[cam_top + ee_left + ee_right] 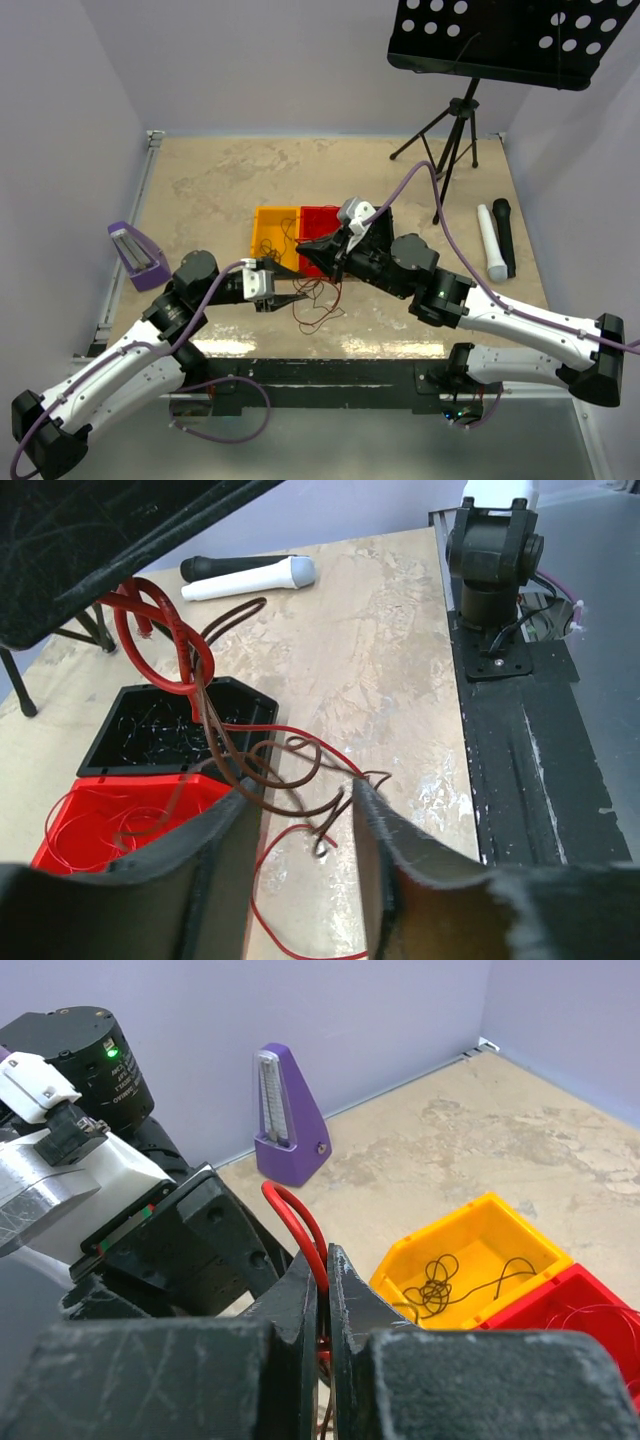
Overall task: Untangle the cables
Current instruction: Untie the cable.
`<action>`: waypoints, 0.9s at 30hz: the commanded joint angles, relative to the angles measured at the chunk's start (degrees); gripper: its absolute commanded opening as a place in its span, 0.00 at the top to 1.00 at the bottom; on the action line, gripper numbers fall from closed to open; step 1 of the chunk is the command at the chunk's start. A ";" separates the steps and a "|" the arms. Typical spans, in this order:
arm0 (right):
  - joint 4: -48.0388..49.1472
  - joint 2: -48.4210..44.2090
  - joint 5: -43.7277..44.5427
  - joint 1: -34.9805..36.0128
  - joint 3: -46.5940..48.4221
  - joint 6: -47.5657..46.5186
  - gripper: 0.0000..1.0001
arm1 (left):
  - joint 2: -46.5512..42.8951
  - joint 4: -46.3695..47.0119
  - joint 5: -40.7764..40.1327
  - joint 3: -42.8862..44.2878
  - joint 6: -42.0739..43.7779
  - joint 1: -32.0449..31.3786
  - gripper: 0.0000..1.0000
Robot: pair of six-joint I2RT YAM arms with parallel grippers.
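Right pincer [326, 1265] clamps a red strand [297, 1212]; left pincer [303, 800] gapes around brown strands [272, 772]. The cables [318, 303] hang in the air before the red bin [322, 222]; draw apart slowly, letting loops slip

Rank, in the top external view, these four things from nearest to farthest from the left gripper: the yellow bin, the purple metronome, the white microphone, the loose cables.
1. cables, just beside the left gripper, on its right.
2. yellow bin, a little farther back.
3. purple metronome, far out on the left side.
4. white microphone, far out on the right side.
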 commanded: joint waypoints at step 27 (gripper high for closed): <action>-1.13 -0.97 5.32 0.81 4.18 -1.39 1.00 | 0.96 3.84 -6.28 3.24 -4.79 0.04 1.00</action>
